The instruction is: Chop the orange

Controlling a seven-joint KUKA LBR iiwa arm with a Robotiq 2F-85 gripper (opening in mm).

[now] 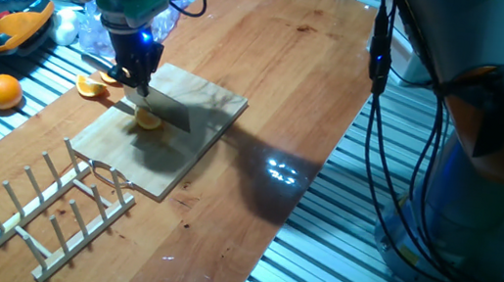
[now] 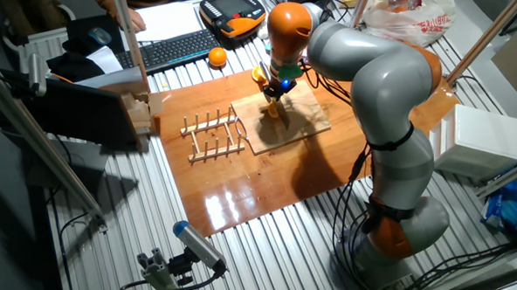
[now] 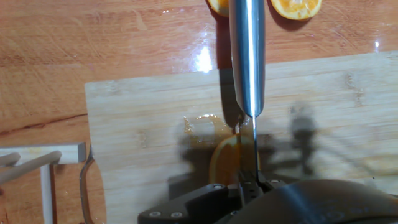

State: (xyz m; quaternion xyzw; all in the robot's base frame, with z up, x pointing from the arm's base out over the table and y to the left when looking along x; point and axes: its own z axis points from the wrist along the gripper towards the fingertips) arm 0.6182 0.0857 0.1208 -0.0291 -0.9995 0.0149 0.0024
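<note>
The orange (image 1: 148,120) is a small half-moon wedge lying on the wooden cutting board (image 1: 194,148). In the hand view the orange (image 3: 225,159) sits just in front of the hand, on the board (image 3: 149,118). My gripper (image 1: 139,82) is shut on a knife (image 1: 165,110) and stands over the board's far left part. The blade (image 3: 247,56) is edge-down, crossing the wedge's right part; I cannot tell how deep it sits. The gripper (image 3: 250,182) shows at the bottom edge of the hand view. In the other fixed view the orange shows just below the gripper (image 2: 277,91).
A pair of orange wedges (image 1: 93,87) lies on the table just left of the board. A whole round orange (image 1: 3,90) sits on the slatted bench. A wooden dish rack (image 1: 60,209) stands at the board's near end. A teach pendant (image 1: 17,28) lies at far left.
</note>
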